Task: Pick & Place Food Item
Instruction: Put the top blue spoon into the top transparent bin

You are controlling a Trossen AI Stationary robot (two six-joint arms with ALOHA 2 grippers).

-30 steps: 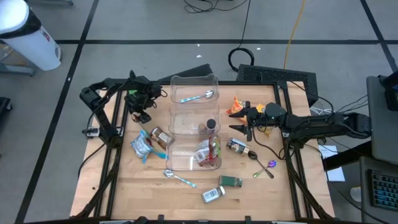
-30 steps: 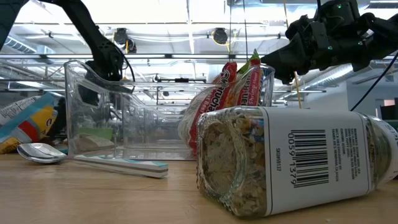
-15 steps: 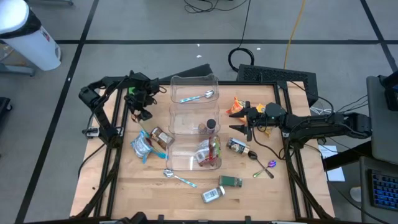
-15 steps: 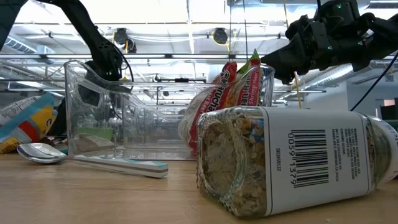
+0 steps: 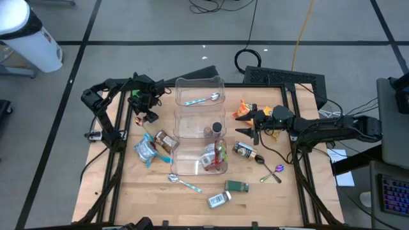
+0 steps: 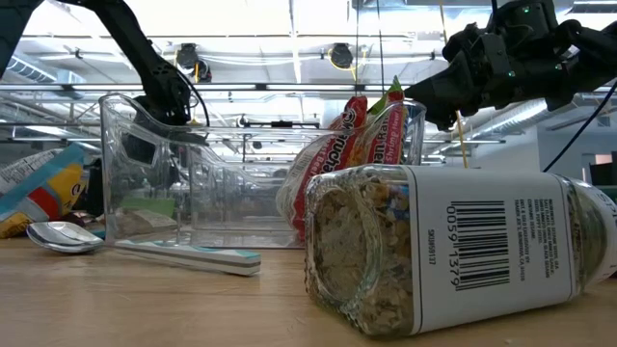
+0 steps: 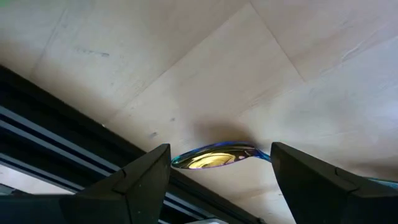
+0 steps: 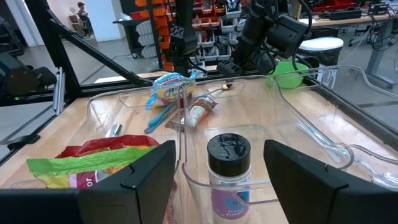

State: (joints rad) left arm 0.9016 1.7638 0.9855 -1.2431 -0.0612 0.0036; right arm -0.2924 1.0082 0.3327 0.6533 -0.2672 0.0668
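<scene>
Left gripper [image 5: 147,117], upper left, jaws spread over a spoon [image 7: 214,155]; I'd descend centred. Right gripper [image 5: 250,131] waits spread, empty.

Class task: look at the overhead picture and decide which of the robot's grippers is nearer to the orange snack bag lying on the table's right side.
The right gripper is nearer, just beside the orange snack bag. The left gripper hovers across the clear bin, over the table's left edge.
</scene>
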